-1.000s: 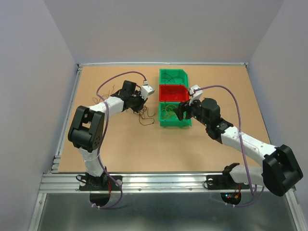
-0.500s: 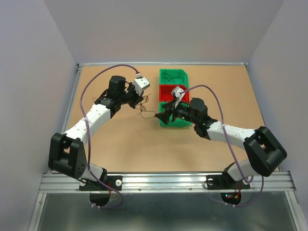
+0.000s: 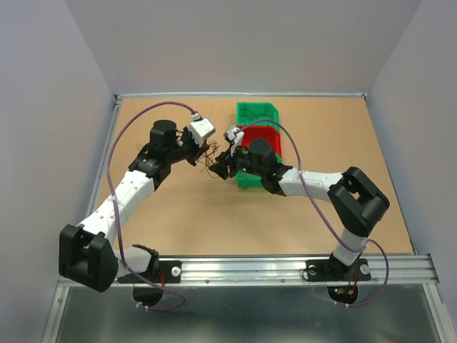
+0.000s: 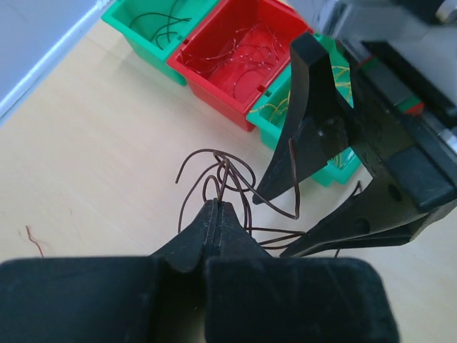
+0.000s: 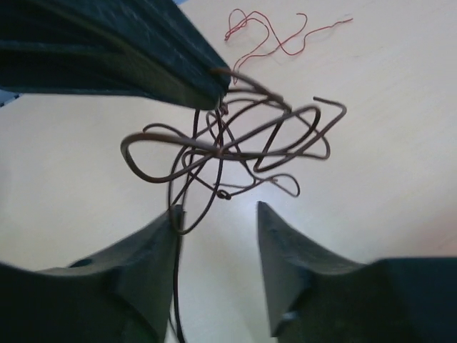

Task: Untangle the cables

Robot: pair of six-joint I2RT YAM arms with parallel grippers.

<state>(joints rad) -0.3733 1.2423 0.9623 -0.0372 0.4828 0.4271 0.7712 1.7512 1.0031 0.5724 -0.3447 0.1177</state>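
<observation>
A flat light-brown wooden worktop (image 3: 186,207) takes up the middle of the top view; plain pale grey walls (image 3: 235,43) close it in at the back and both sides; a ribbed aluminium rail (image 3: 250,268) runs along its near edge. Right of centre, three open bins stand touching in a row: the far green plastic bin (image 3: 257,112); the red plastic bin (image 3: 270,136) in the middle; the near green plastic bin (image 3: 251,181).

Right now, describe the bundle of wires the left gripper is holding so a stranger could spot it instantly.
Look at the row of green, red and green bins toward the table's far side. Just left of the nearest green one, the left gripper pinches a tangle of curly wires. Unlike the single red strand lying flat nearby, it is dark brown and knotted.
</observation>
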